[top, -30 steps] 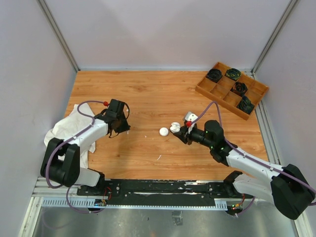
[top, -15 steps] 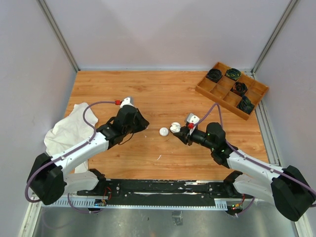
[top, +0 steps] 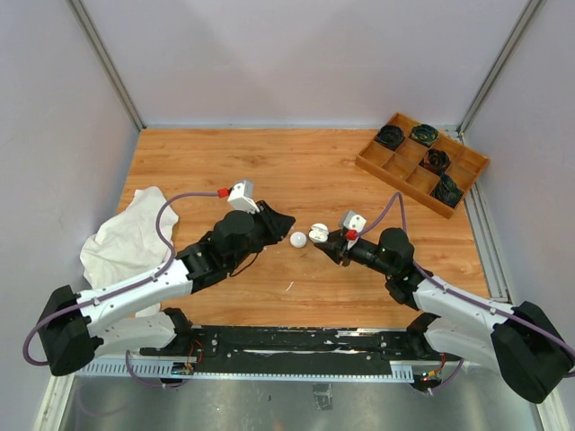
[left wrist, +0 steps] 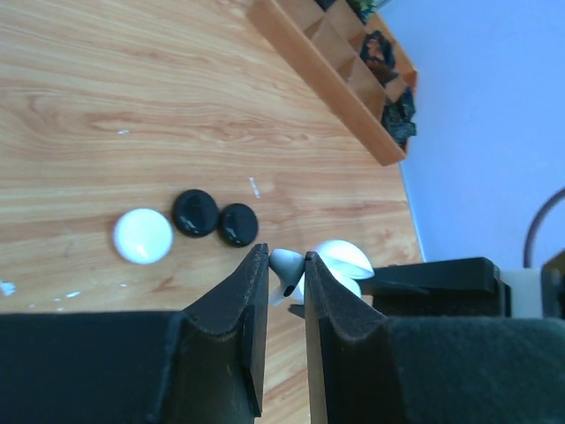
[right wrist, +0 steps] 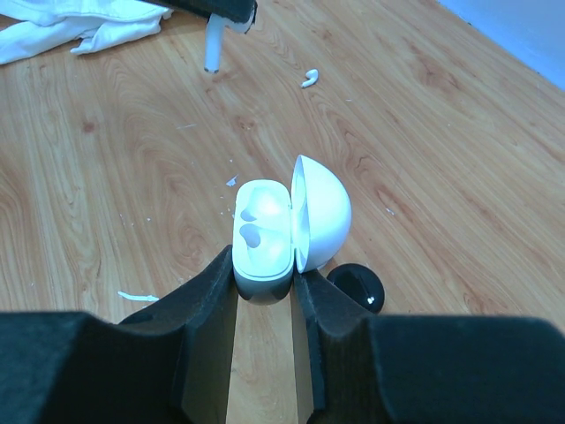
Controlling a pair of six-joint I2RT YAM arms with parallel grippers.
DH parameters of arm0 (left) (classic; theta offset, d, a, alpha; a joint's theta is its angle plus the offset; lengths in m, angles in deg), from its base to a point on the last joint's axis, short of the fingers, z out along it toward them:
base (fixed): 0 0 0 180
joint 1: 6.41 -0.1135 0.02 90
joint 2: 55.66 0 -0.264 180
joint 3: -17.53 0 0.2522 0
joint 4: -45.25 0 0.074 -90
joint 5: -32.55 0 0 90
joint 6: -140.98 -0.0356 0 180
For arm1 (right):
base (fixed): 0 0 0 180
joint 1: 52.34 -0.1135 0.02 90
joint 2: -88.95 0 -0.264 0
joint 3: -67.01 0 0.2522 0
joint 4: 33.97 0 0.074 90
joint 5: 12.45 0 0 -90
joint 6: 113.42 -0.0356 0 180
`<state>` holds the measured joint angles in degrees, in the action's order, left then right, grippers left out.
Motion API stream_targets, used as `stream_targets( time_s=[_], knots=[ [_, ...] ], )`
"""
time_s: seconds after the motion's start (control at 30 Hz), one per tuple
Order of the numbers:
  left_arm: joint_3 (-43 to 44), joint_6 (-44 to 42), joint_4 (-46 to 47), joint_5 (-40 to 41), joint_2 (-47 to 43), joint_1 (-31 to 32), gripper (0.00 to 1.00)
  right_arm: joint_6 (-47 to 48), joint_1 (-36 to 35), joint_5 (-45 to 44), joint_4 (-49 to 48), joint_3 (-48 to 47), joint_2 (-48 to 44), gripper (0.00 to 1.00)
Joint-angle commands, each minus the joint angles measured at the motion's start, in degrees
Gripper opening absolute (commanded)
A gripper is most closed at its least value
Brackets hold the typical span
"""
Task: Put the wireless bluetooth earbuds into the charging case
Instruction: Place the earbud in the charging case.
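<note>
Left wrist view: the left gripper (left wrist: 285, 258) has its fingers clamped on a white earbud (left wrist: 282, 265), and the open charging case (left wrist: 342, 258) sits just beyond the fingertips, not touching them. Right wrist view: the right gripper (right wrist: 263, 269) is pinched on the case body with the lid (right wrist: 322, 212) hinged back and both sockets (right wrist: 256, 216) showing empty, while the earbud's stem juts out of the left fingers across a gap. Judgement: the left arm carries the part and must bring it stem-first over a socket.
</note>
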<state>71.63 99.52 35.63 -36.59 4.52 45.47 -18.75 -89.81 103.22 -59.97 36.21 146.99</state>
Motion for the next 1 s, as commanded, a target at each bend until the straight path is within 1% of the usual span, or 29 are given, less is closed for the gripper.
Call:
stream_targets(
  time_s=[0.0, 0.2, 0.4, 0.67, 0.97],
  knots=[
    [-1.7, -0.2, 8.9, 5.7, -0.1, 4.1, 0.17, 1.4, 0.6, 1.3, -4.4, 1.1, -1.0, 0.05],
    [-1.1, -4.2, 12.7, 10.9, 1.2, 9.3, 0.17, 1.3, 0.5, 0.4, -4.3, 1.5, -1.7, 0.05],
    [-2.1, -5.7, 18.7, 12.7, 4.0, 12.3, 0.17, 0.8, 0.6, 0.2, -4.7, 1.8, -2.6, 0.05],
    [-2.8, -6.4, 24.9, 13.6, 7.9, 13.5, 0.17, 0.7, 0.6, -0.1, -4.9, 2.1, -3.3, 0.05],
    [-3.0, -6.5, 27.1, 14.4, 10.7, 14.1, 0.17, 0.4, 0.6, -0.6, -5.1, 2.4, -4.0, 0.05]
  ],
)
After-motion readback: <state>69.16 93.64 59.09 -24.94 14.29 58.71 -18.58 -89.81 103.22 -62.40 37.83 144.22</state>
